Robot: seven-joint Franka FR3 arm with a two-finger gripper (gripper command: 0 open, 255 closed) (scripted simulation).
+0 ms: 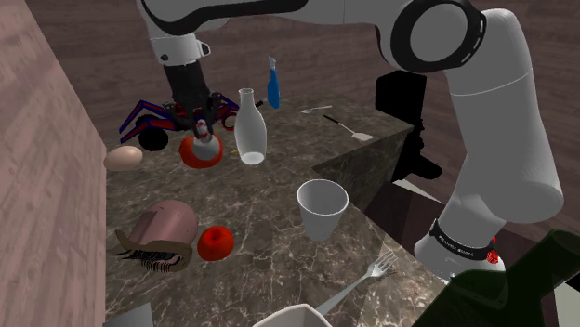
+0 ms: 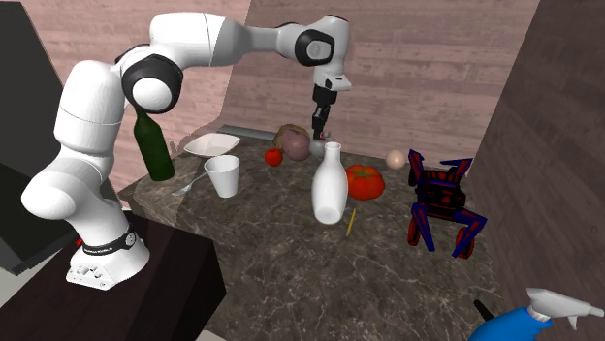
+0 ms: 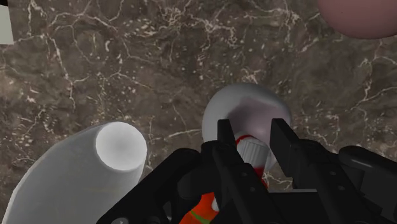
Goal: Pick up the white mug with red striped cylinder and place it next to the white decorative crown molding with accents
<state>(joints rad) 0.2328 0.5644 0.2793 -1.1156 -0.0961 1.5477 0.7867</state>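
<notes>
Gripper (image 3: 251, 129) clamped on red-striped cylinder (image 3: 253, 151) of white mug (image 3: 245, 105); a straight lift should clear the bottle (image 3: 95, 168) just beside

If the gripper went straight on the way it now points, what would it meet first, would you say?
Most likely the red-striped white mug, which sits directly under the gripper and very close to its tip. The dark marbled counter lies beneath the mug.

— What am I working over here?
— A dark brown marble counter (image 1: 270, 232), veined white, lower middle.
— And round it?
— A pinkish plank wall (image 1: 46, 139) along the shoulder view's left. A darker brown plank wall (image 2: 553, 116) on the second exterior view's right.
</notes>
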